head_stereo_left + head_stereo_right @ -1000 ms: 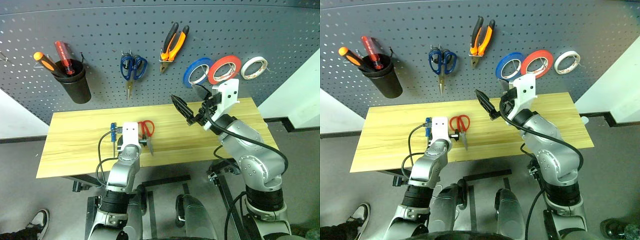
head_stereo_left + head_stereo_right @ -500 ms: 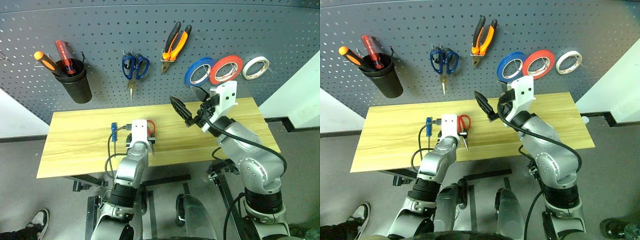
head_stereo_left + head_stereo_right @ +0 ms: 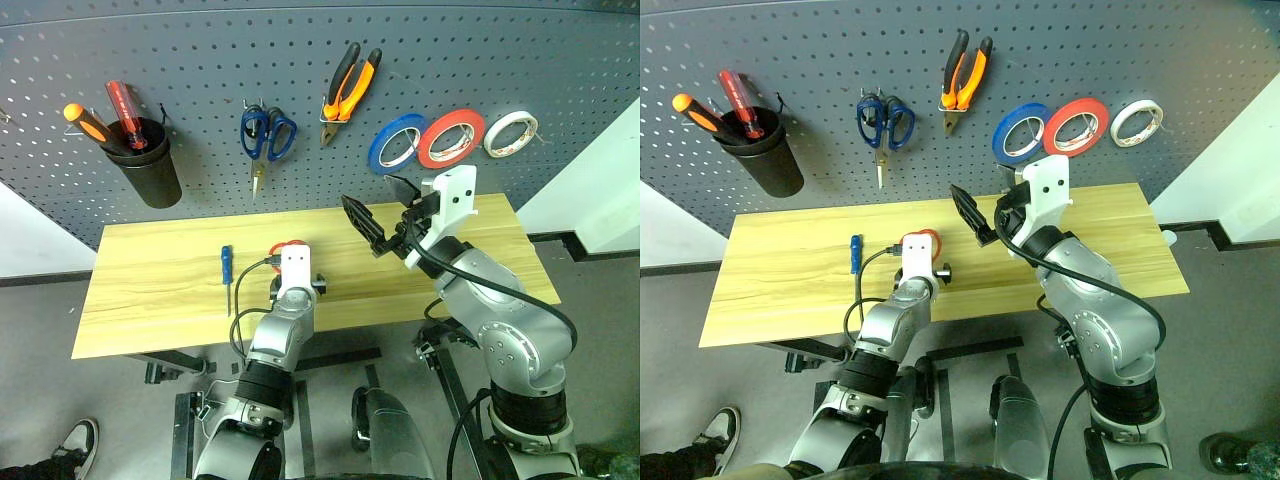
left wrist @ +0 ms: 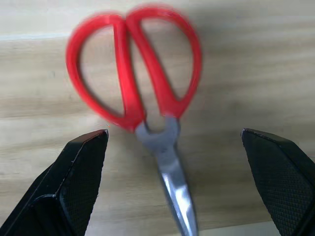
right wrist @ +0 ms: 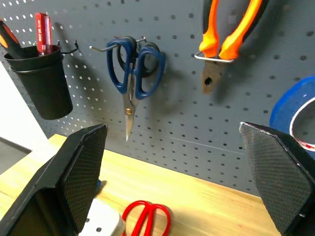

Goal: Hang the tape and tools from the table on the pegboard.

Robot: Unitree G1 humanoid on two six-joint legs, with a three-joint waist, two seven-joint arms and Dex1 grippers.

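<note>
The red-handled scissors lie flat on the table, handles toward the pegboard. My left gripper hovers just above them, open, one finger on each side of the pivot, holding nothing. The scissors' red loops peek out past the left wrist. The red tape and the orange-and-black pliers hang on pegboard hooks. My right gripper is raised above the table in front of the board, open and empty.
Blue-handled scissors, a blue roll and a white roll hang on the board. A black cup holds two screwdrivers. A small blue screwdriver lies left of my left arm. A person's shoe is on the floor.
My left gripper has moved right and a little down, from beside the red scissors to over them. The right arm has stayed in place.
</note>
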